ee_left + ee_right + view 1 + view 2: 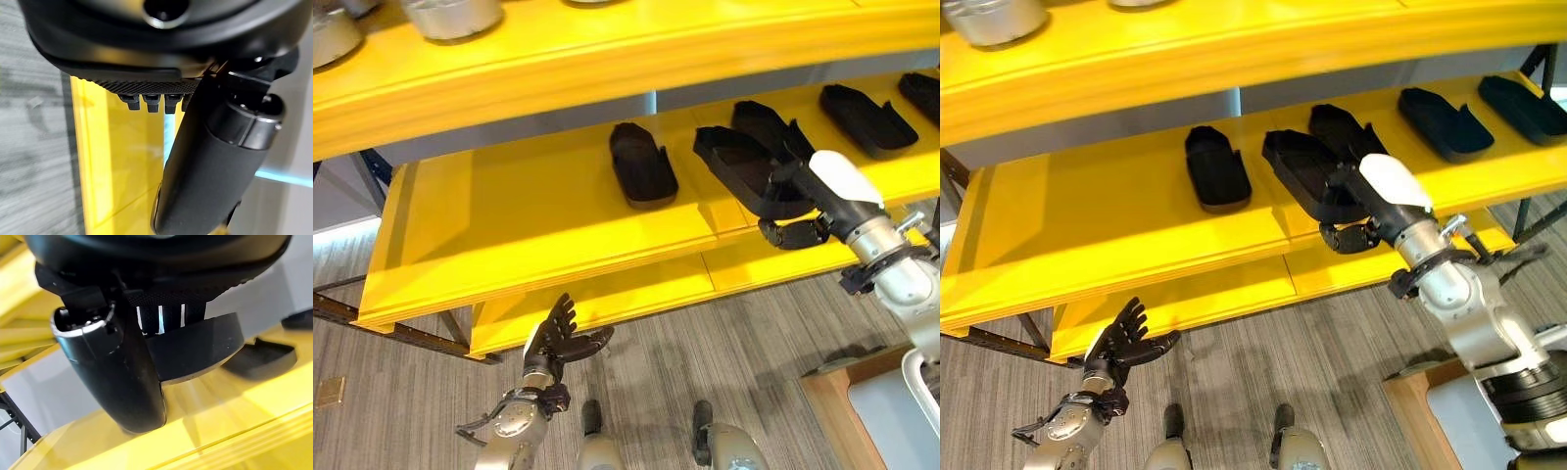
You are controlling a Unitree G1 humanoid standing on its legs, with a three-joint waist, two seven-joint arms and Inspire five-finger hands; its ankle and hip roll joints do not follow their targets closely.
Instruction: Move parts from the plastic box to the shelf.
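Left hand (558, 338) hangs low, fingers spread, holding nothing, below the yellow shelf (509, 215). Right hand (1351, 211) grips a black part (1302, 176), fingers curled under its near end, just above the shelf board. Three more parts beyond its fingertips, one (1216, 168) to their left. No legible print. Right wrist view shows a neighbouring part (259, 360) on the shelf.

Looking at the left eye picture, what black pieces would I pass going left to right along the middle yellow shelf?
First a lone black part, then the black part held in the right hand with the right hand gripping its near end, then a black part just behind it, another further right, and last one at the picture's edge.
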